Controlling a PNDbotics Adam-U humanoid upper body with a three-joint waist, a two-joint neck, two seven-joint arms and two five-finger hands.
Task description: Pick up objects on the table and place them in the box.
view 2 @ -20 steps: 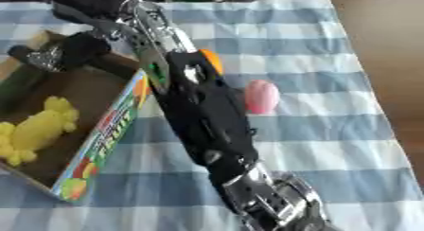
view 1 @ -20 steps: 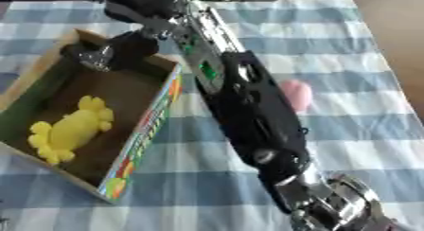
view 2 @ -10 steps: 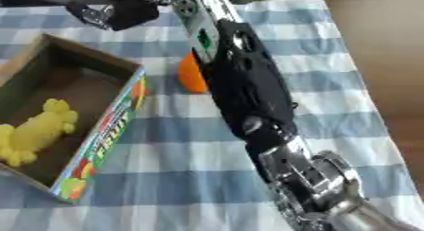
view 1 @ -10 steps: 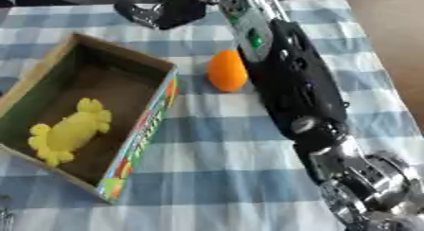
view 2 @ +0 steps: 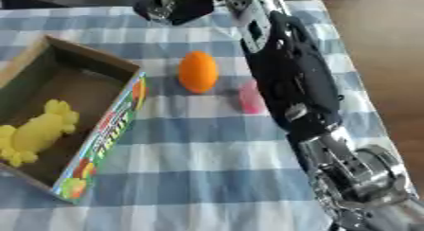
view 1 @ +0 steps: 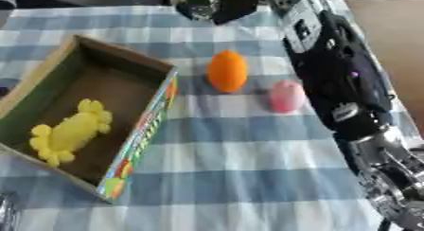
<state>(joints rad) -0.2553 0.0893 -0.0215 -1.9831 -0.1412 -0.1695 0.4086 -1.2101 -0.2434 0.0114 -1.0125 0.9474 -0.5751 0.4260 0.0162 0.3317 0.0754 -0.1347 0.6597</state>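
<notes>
Right hand [view 1: 217,6] up at far edge of counter [view 1: 248,178], fingers unclear – orange ball-shaped obj [view 1: 227,70] prob light, smooth, slippery – grip round its middle.

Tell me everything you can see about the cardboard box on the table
The box is an open-topped rectangular tray, plain brown inside, with bright multicoloured print along its right outer side. It sits flat but turned askew on the left of the blue-and-white checked tablecloth. Inside lies one yellow toy, resting on the floor toward the near end. Neither hand touches it; the orange object lies apart, to its right.
</notes>
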